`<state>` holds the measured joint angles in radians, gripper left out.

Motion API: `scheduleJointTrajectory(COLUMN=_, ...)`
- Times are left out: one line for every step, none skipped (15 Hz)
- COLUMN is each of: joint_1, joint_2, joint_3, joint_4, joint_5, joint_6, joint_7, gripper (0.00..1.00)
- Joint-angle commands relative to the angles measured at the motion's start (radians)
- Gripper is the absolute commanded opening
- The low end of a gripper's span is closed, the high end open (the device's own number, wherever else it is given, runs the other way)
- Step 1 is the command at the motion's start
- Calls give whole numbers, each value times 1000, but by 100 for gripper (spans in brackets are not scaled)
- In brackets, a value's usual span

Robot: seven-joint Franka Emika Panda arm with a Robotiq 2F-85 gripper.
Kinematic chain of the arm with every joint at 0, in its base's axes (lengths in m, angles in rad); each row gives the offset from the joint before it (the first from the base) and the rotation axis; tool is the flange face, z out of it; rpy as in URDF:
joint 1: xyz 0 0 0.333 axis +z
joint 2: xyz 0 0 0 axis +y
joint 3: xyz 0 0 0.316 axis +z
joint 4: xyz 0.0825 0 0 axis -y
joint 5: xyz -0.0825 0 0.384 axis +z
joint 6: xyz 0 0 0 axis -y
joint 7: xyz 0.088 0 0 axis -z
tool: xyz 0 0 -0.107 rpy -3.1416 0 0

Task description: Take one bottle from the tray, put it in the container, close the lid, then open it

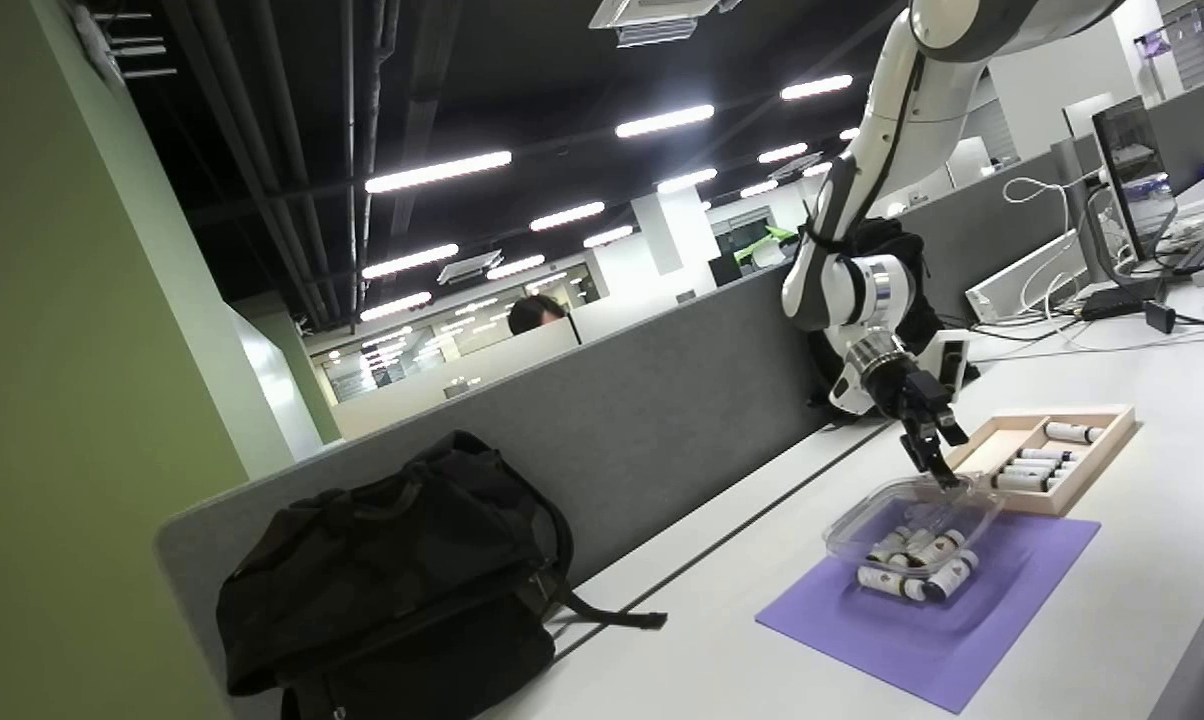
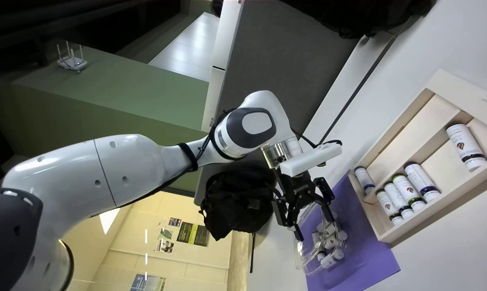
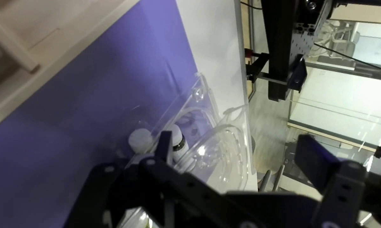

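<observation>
A clear plastic container (image 1: 850,552) with several white bottles (image 1: 937,548) inside stands on a purple mat (image 1: 862,640). Its clear lid (image 3: 222,158) is raised and tilted in the wrist view. My gripper (image 1: 952,462) is above the container and open, as also shown in an exterior view (image 2: 315,227). In the wrist view, the lid is between the widely parted fingers (image 3: 236,148), with one fingertip over the container's rim. I cannot tell whether a finger touches the lid. The wooden tray (image 2: 371,220) holds several white bottles (image 2: 466,146) in its compartments.
The tray stands close beside the container, at the mat's edge. A grey partition (image 1: 682,400) runs along the white table. A black backpack (image 1: 392,580) leans there, and another dark bag (image 2: 239,202) is behind the arm. Cables and a monitor (image 1: 1134,185) are farther along the table.
</observation>
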<state>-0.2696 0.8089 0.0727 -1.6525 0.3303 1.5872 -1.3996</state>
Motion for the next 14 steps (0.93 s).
scheduleJointTrajectory(joint_1=-1, joint_2=-81, joint_3=10, joint_4=-87, joint_5=-4, joint_6=77, joint_7=-104, gripper=100)
scheduleJointTrajectory(joint_1=-2, joint_2=-93, joint_3=13, joint_4=-100, joint_5=-2, joint_6=82, joint_7=-136, gripper=100)
scheduleJointTrajectory(joint_1=-2, joint_2=-104, joint_3=15, joint_4=-112, joint_5=0, joint_6=87, joint_7=-164, gripper=100)
scheduleJointTrajectory(joint_1=-3, joint_2=-118, joint_3=19, joint_4=-125, joint_5=3, joint_6=85, joint_7=-198, gripper=100)
scheduleJointTrajectory(joint_1=-4, joint_2=-130, joint_3=21, joint_4=-137, joint_5=7, joint_6=85, joint_7=-228, gripper=100)
scheduleJointTrajectory(joint_1=-4, joint_2=-144, joint_3=22, joint_4=-151, joint_5=14, joint_6=88, joint_7=-255, gripper=100)
scheduleJointTrajectory(joint_1=-2, joint_2=-158, joint_3=22, joint_4=-164, joint_5=18, joint_6=95, joint_7=-280, gripper=100)
scheduleJointTrajectory(joint_1=1, joint_2=-171, joint_3=20, joint_4=-178, joint_5=23, joint_6=106, joint_7=-300, gripper=100)
scheduleJointTrajectory(joint_1=6, joint_2=-187, joint_3=19, joint_4=-193, joint_5=26, joint_6=125, joint_7=-317, gripper=100)
scheduleJointTrajectory(joint_1=10, joint_2=-200, joint_3=18, joint_4=-208, joint_5=31, joint_6=147, joint_7=-331, gripper=100)
scheduleJointTrajectory(joint_1=15, joint_2=-216, joint_3=17, joint_4=-224, joint_5=35, joint_6=172, joint_7=-345, gripper=100)
scheduleJointTrajectory(joint_1=20, joint_2=-237, joint_3=17, joint_4=-253, joint_5=41, joint_6=206, joint_7=-360, gripper=100)
scheduleJointTrajectory(joint_1=26, joint_2=-254, joint_3=16, joint_4=-272, joint_5=43, joint_6=235, joint_7=-371, gripper=100)
scheduleJointTrajectory(joint_1=32, joint_2=-269, joint_3=16, joint_4=-291, joint_5=44, joint_6=266, joint_7=-378, gripper=100)
